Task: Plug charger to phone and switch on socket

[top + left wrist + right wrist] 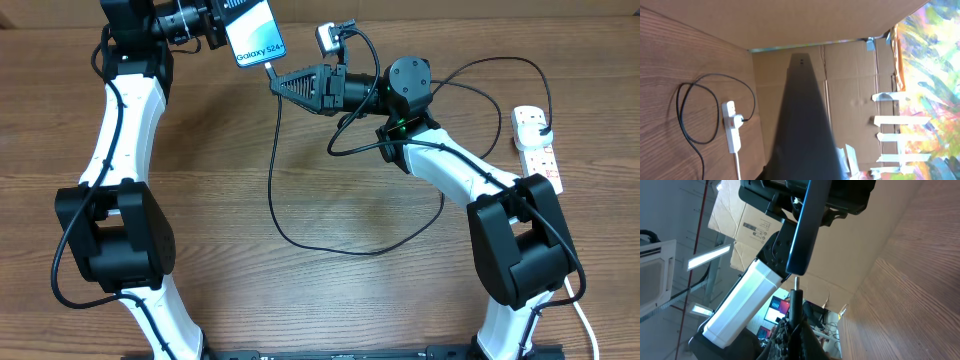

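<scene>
Right gripper (792, 325) pinched shut on stiff tip of charger (796, 294), six o'clock of slick phone (807, 225) clamped by left gripper (215, 28).

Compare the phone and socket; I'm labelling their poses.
The phone is held off the table in the left gripper; the socket lies flat on it. The phone shows a light screen with dark edges; the socket is white with red markings. Both are elongated rectangles.
</scene>
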Controlling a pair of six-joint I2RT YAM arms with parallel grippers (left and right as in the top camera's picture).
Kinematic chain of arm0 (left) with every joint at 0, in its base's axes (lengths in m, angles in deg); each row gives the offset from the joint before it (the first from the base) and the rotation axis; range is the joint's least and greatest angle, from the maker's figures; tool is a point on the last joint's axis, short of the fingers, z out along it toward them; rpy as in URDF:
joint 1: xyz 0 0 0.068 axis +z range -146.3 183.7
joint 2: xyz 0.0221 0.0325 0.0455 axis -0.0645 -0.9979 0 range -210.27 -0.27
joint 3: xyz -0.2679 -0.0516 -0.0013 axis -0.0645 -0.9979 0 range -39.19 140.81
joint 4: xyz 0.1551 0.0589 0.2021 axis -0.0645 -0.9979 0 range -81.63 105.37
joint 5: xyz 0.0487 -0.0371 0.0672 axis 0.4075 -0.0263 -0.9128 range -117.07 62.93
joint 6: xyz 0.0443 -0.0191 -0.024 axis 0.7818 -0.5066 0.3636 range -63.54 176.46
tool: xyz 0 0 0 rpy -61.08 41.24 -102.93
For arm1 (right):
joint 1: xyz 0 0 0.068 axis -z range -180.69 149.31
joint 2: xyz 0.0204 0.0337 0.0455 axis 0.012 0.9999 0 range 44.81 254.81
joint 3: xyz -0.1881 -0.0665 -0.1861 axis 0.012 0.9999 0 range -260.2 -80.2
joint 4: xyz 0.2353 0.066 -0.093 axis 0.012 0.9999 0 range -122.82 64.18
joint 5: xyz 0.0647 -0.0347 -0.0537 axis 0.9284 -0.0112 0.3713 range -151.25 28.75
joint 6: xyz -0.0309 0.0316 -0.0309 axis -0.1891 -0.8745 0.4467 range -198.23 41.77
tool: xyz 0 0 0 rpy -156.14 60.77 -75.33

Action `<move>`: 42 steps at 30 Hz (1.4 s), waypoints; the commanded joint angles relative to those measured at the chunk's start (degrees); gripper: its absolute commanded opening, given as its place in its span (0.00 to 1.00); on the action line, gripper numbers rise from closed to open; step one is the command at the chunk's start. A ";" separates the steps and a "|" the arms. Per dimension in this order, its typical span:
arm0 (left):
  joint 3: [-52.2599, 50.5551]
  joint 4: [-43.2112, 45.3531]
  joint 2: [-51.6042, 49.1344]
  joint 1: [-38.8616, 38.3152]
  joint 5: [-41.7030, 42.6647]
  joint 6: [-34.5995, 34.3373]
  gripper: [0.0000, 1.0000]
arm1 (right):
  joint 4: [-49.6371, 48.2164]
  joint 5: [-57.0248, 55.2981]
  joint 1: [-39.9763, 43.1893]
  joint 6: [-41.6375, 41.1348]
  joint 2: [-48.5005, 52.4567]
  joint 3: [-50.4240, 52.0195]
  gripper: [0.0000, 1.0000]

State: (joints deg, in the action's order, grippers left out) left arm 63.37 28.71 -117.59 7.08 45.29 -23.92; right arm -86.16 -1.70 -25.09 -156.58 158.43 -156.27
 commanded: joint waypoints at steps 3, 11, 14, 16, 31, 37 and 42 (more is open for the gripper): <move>0.72 0.59 0.13 -0.09 -0.33 2.03 0.04 | -0.13 -0.63 0.00 0.90 -1.75 -0.87 0.04; 0.72 0.59 0.13 -0.17 -0.31 1.95 0.04 | -0.11 -1.03 0.00 0.92 -1.75 -0.87 0.04; 0.72 0.61 0.13 -0.50 -0.33 1.97 0.04 | -0.07 -1.05 0.00 1.97 -1.75 -0.87 0.04; 0.72 0.61 0.13 -0.74 -0.35 1.99 0.04 | -0.07 -1.05 0.00 1.95 -1.75 -0.87 0.04; 0.72 0.61 0.13 -1.51 0.57 2.01 0.04 | 0.15 -1.07 0.04 1.95 -1.75 -0.87 0.04; 0.72 0.61 0.13 -1.92 0.57 2.27 0.04 | 0.15 -1.66 0.04 1.95 -1.75 -0.87 0.04; 0.72 0.59 0.13 -2.01 1.14 3.74 0.04 | 0.15 -1.66 0.04 1.95 -1.75 -0.87 0.04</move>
State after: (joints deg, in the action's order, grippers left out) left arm 63.37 28.73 -117.59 5.92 44.87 -22.43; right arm -85.89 -1.65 -25.09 -154.92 158.43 -156.27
